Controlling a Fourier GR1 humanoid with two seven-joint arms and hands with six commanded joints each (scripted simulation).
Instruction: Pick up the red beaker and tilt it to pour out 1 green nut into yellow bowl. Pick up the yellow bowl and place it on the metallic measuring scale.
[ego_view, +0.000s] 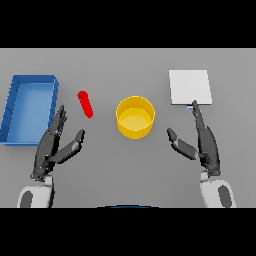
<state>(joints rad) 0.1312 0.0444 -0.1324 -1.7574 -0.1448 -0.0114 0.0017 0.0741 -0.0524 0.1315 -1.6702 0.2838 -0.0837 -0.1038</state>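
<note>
Red beaker (85, 104) left of yellow bowl (135, 117); scale (189, 87) right

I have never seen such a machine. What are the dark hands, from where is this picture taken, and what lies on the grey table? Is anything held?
The picture looks down from the robot's head at a grey table. The two dark shapes are its own hands: the left hand and the right hand, both open and holding nothing. On the table lie a blue tray at the left, a red beaker beside it, a yellow bowl in the middle, and a pale square measuring scale at the right. Whether the beaker has a nut inside cannot be seen.
</note>
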